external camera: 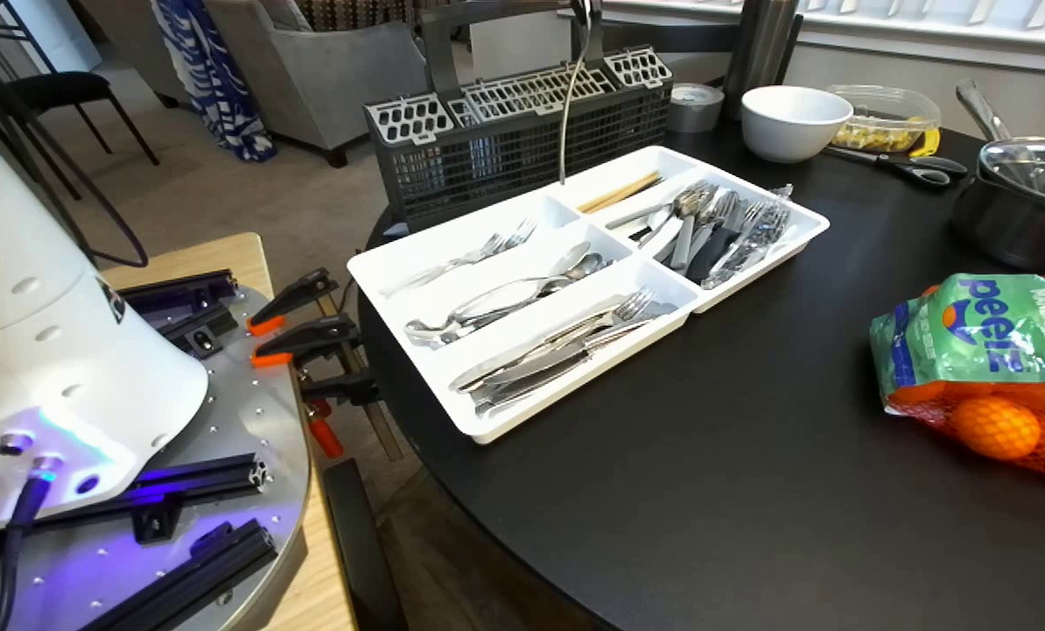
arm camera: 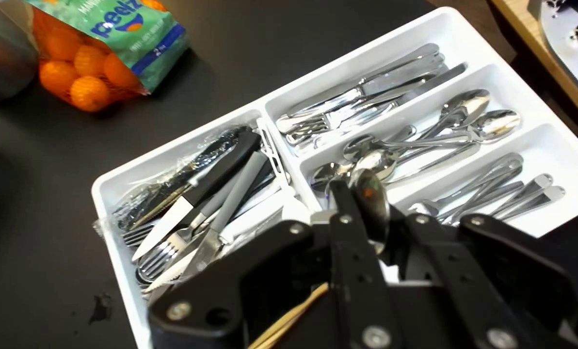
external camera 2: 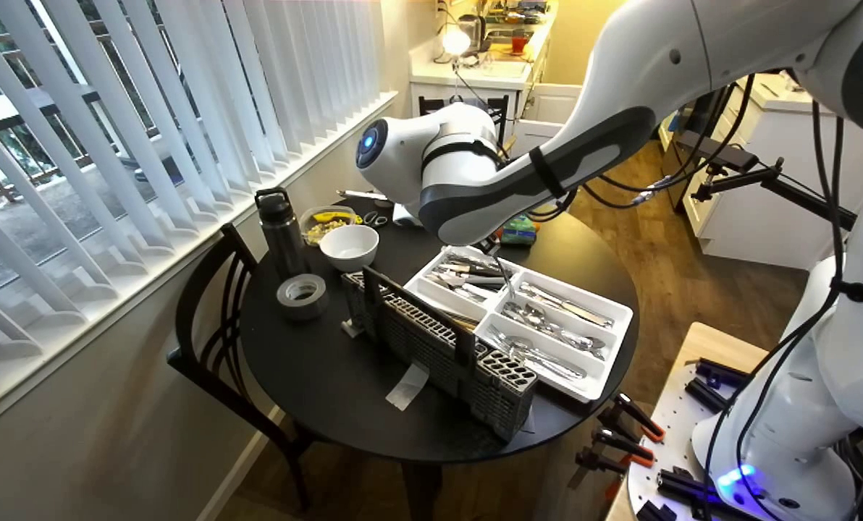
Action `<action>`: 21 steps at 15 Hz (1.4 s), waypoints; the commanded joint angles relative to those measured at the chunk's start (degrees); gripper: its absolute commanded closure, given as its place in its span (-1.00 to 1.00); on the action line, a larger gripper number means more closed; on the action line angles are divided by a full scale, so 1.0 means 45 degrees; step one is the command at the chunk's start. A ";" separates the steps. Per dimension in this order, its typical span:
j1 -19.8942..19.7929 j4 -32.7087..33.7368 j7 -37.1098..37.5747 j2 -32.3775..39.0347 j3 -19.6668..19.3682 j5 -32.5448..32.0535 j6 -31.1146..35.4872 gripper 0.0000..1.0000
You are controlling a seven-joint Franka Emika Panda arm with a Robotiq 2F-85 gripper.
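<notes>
My gripper (arm camera: pixel 368 201) is shut on a metal spoon, whose bowl (arm camera: pixel 374 208) shows between the fingers in the wrist view. Its thin handle (external camera: pixel 568 114) hangs down, close to upright, over the white cutlery tray (external camera: pixel 400 258). I cannot tell whether the handle's tip touches the tray. Spoons (arm camera: pixel 495 123) fill the tray's middle long compartment. On one side of them lie knives and forks (arm camera: pixel 366 94); on the other, more cutlery with handles (arm camera: pixel 500 179) showing. A wider section holds mixed knives and forks (arm camera: pixel 192 228). Wooden chopsticks (external camera: pixel 623 191) lie in a narrow slot.
A grey dishwasher basket (external camera: pixel 522 140) with a tall handle stands against the tray. Around the black table are a white bowl (external camera: pixel 790 123), tape roll (external camera 2: pixel 301 295), bottle (external camera 2: pixel 281 231), scissors (external camera: pixel 917 171), food container (external camera: pixel 886 114), pot (external camera: pixel 1009 223) and mandarin bag (external camera: pixel 996 350).
</notes>
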 commanded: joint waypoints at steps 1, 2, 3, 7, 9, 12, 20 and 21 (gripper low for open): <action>-0.0082 0.0563 -0.0159 0.0592 0.0127 0.0667 -0.0334 0.94; -0.0082 0.0630 -0.0165 0.0693 0.0126 0.0770 -0.0370 0.94; -0.0109 0.0678 -0.0186 0.0799 0.0102 0.0817 -0.0360 0.94; -0.0059 0.0516 -0.0027 0.0886 0.0084 0.0558 -0.0037 0.84; -0.0060 0.0534 -0.0028 0.0914 0.0083 0.0577 -0.0037 0.84; -0.0060 0.0546 -0.0031 0.0914 0.0083 0.0582 -0.0038 0.84; -0.0019 -0.0648 -0.0336 0.0418 0.0269 0.0561 -0.0311 0.94; -0.0034 -0.0787 -0.0260 0.0392 0.0230 0.0503 -0.0408 0.94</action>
